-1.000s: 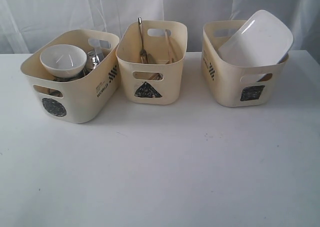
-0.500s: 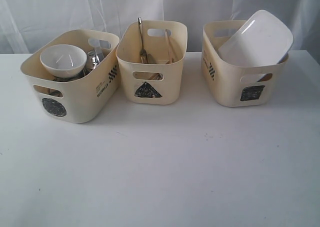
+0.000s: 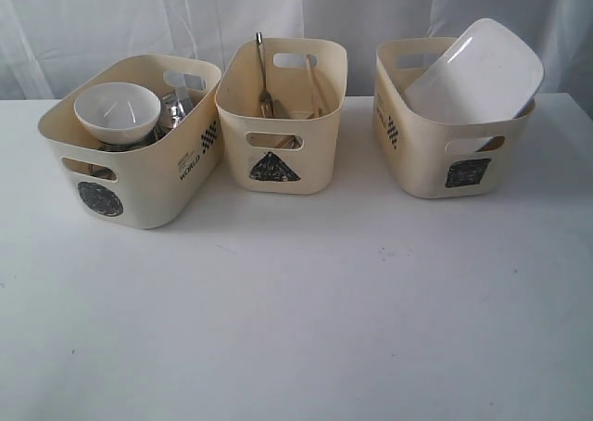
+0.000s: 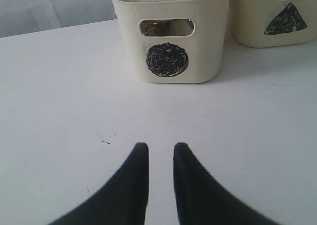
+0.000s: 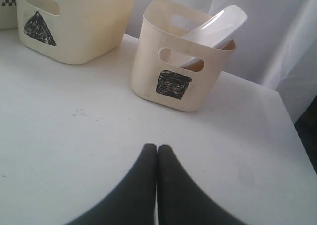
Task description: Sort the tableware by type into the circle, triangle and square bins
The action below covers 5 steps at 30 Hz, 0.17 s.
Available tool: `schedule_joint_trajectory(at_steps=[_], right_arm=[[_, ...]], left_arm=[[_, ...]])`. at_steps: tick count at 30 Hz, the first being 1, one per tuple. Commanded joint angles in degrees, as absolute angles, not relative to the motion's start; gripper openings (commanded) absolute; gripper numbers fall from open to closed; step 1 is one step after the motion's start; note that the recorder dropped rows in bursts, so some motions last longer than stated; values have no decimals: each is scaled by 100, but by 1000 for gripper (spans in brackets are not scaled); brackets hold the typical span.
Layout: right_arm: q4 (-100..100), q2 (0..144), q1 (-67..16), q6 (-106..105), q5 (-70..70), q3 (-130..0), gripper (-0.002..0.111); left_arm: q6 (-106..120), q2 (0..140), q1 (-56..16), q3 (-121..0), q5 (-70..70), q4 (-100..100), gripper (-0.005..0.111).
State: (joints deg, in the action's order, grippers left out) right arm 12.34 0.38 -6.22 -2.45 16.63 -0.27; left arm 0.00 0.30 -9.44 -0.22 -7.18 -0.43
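Note:
Three cream bins stand in a row at the back of the table. The circle bin (image 3: 130, 166) on the left holds a white bowl (image 3: 118, 111) and a steel mug (image 3: 174, 111). Steel cutlery (image 3: 262, 73) and wooden chopsticks (image 3: 316, 85) stand in the triangle bin (image 3: 283, 129) in the middle. A large white plate (image 3: 474, 73) leans out of the square bin (image 3: 445, 143) on the right. My left gripper (image 4: 161, 148) hovers over bare table short of the circle bin (image 4: 171, 41), slightly open and empty. My right gripper (image 5: 157, 147) is shut and empty, short of the square bin (image 5: 181, 69).
A white curtain (image 3: 93, 22) hangs behind the table. The table's right edge (image 5: 297, 136) runs close to the square bin. Neither arm shows in the exterior view.

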Motion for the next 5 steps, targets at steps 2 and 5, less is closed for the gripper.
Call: schedule_joint_trajectory(at_steps=[2,5], right_arm=[[1248,0,-637,-211,1663,0,0],[1248,0,-637,-211,1663,0,0]], left_arm=[[0,0,-930,0,-717,-52,25],[0,0,-930,0,-717,-52,25]])
